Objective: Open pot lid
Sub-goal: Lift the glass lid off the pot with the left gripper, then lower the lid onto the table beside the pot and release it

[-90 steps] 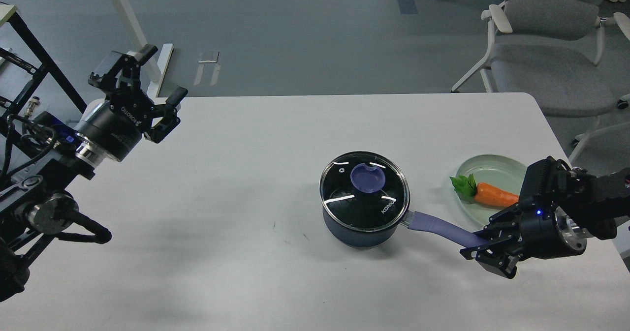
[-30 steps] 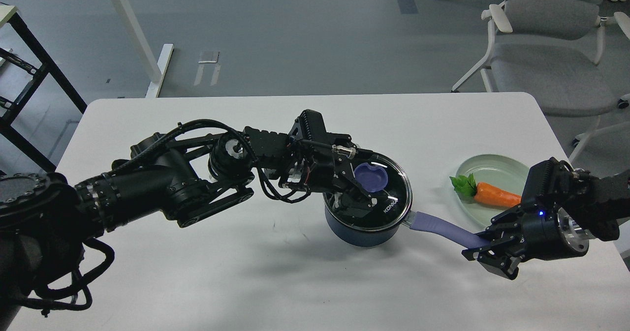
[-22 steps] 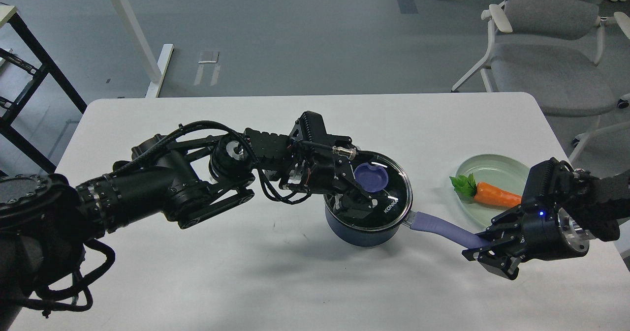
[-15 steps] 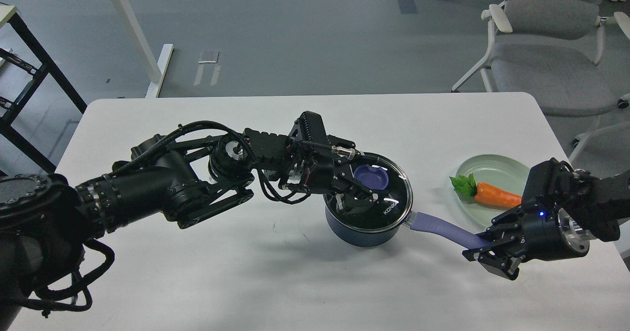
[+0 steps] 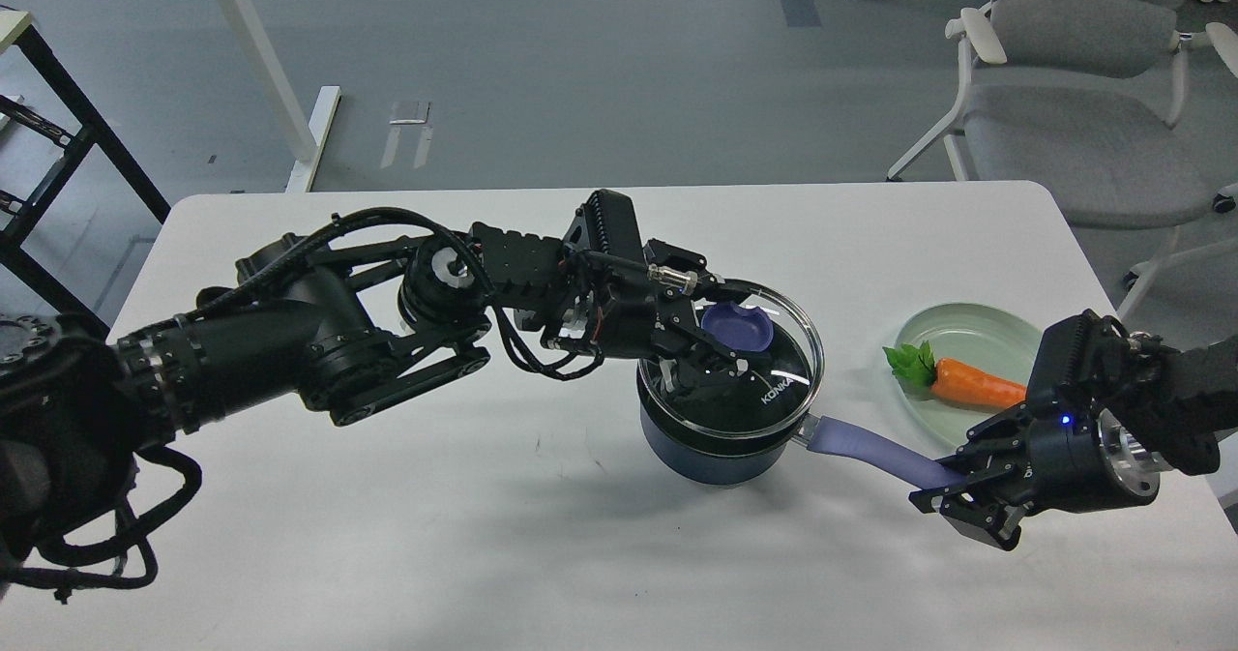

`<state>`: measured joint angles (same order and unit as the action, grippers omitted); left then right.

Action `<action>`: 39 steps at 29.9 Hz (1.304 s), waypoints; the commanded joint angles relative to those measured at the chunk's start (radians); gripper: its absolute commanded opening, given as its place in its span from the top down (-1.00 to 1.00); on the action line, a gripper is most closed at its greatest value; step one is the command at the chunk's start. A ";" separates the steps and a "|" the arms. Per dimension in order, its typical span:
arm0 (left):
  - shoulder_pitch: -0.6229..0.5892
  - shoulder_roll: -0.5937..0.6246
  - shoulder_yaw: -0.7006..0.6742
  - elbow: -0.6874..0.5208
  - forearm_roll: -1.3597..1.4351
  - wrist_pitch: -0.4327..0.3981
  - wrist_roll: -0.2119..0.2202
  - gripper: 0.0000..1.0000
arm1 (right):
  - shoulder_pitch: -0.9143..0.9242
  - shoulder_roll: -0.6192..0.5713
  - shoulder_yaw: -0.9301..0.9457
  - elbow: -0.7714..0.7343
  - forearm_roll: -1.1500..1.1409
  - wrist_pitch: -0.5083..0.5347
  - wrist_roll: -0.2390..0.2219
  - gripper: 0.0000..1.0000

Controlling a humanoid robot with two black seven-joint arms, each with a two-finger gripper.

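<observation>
Two grippers are engaged at once, each for its own purpose. The left gripper (image 5: 721,337) is clenched on the purple knob (image 5: 737,327) so that the lid (image 5: 750,366) can be raised; the lid is seen tilted, its far edge lifted clear of the pot (image 5: 716,443), which sits on the white table (image 5: 387,535). The right gripper (image 5: 953,496) is clamped on the end of the lavender handle (image 5: 866,446), presumably so the pot is steadied against the pull. The left arm is stretched across the table from the left, wrist bent down over the pot; the right forearm lies low beside the green plate (image 5: 967,337) holding a carrot (image 5: 972,382).
</observation>
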<state>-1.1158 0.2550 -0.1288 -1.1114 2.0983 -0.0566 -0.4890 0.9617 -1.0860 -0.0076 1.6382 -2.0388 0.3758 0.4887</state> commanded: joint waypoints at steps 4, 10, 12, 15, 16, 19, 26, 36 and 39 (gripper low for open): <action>-0.019 0.223 0.000 -0.114 -0.029 0.015 0.000 0.17 | 0.000 0.000 0.000 0.000 0.000 0.000 0.000 0.36; 0.082 0.452 0.024 -0.156 -0.046 0.142 0.000 0.17 | 0.002 0.000 0.000 0.000 0.000 0.000 0.000 0.36; 0.123 0.506 0.037 -0.156 -0.047 0.201 0.000 0.17 | 0.003 0.002 0.000 0.000 0.000 0.000 0.000 0.36; 0.197 0.575 0.080 -0.153 -0.050 0.277 0.000 0.16 | 0.003 0.002 0.000 0.000 0.000 0.000 0.000 0.36; 0.221 0.581 0.084 -0.147 -0.055 0.312 0.000 0.16 | 0.005 0.002 0.000 0.000 0.000 0.000 0.000 0.36; 0.306 0.586 0.086 -0.137 -0.067 0.399 0.000 0.15 | 0.006 0.002 0.000 0.000 0.000 0.000 0.000 0.36; 0.361 0.549 0.080 -0.090 -0.067 0.413 0.000 0.13 | 0.006 0.000 0.000 0.000 0.000 0.000 0.000 0.36; 0.370 0.478 0.087 0.013 -0.061 0.414 0.000 0.10 | 0.006 -0.002 0.000 0.000 0.002 0.000 0.000 0.35; 0.372 0.477 0.087 0.045 -0.057 0.414 0.000 0.06 | 0.006 -0.002 0.000 0.000 0.000 0.000 0.000 0.35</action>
<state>-0.7467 0.7332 -0.0416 -1.0923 2.0378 0.3573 -0.4888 0.9692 -1.0871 -0.0076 1.6383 -2.0376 0.3758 0.4887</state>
